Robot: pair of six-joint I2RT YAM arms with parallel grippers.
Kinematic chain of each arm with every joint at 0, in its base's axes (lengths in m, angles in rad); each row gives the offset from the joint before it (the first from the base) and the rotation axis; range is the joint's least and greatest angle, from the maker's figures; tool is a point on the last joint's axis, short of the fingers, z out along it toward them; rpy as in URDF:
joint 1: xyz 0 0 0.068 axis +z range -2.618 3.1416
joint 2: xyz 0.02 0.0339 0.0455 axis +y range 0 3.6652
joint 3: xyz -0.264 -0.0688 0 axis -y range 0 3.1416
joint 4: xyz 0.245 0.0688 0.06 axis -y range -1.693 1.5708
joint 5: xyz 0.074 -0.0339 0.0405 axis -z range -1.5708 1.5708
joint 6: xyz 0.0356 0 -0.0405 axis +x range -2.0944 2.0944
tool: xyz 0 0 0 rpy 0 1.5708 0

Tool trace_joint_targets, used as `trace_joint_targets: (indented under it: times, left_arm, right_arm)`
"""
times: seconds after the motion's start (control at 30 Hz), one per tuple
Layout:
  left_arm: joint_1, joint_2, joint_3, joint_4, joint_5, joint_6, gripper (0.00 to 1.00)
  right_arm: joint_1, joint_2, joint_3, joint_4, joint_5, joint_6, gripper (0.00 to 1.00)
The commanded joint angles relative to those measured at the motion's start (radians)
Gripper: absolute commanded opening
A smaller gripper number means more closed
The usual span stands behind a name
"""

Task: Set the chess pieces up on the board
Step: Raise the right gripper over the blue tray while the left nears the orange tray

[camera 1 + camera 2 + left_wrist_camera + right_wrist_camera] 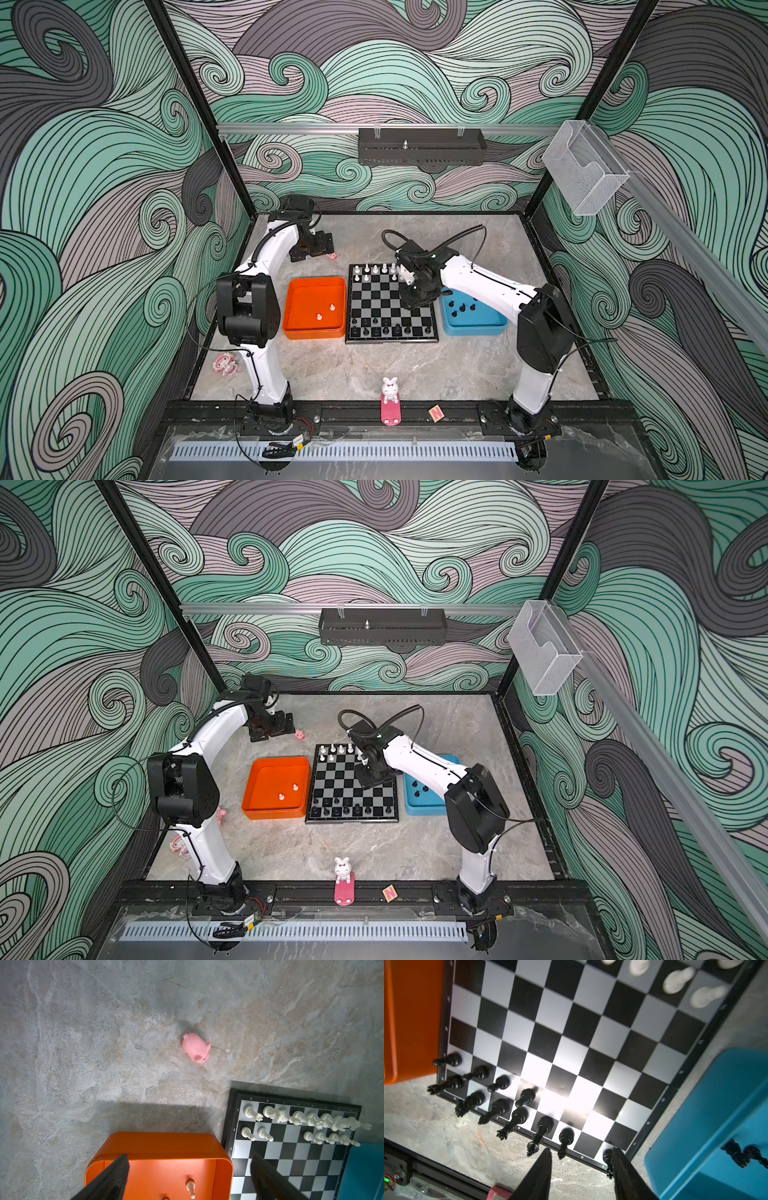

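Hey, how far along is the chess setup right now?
Done: on the board, white's back row looks full, plus six pawns; black has seven back-row pieces and four pawns. In hand: nothing; left tool and right tool are open, empty. Left: two white pawns in the orange tray, several black pieces in the blue tray.

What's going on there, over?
Left pincer open near orange tray. Right pincer open over board. Two white chess pieces lie in that tray, several black pieces in blue tray. Nothing blocking.
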Motion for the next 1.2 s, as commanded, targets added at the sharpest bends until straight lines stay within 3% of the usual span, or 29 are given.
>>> trace_joint_targets:
  times: [0.0,0.1,0.23,0.37,0.4,0.67,1.17]
  left_arm:
    - [0.004,-0.001,-0.006,0.004,-0.001,-0.006,0.94]
    - [0.004,0.000,-0.006,0.005,-0.004,-0.007,0.94]
    - [0.004,-0.002,-0.009,0.005,-0.016,-0.017,0.94]
    - [0.004,-0.016,-0.025,-0.007,-0.046,-0.040,0.97]
    - [0.003,-0.020,-0.030,-0.015,-0.058,-0.040,0.98]
    - [0.004,-0.117,-0.164,-0.087,-0.149,-0.043,0.99]
    - [-0.061,-0.233,-0.454,-0.093,-0.106,-0.037,0.94]
  right_arm:
    - [-0.073,-0.053,0.017,0.000,0.029,-0.017,0.53]
    - [-0.133,-0.088,0.000,0.026,0.027,-0.025,0.61]
    - [-0.194,-0.113,-0.025,0.038,0.019,-0.043,0.82]
    - [-0.246,-0.150,-0.070,0.071,-0.004,-0.059,0.93]
    - [-0.257,-0.164,-0.086,0.080,-0.004,-0.056,0.99]
    - [-0.345,-0.212,-0.171,0.143,-0.030,-0.065,1.00]
    - [-0.394,-0.208,-0.223,0.181,-0.078,-0.080,1.00]
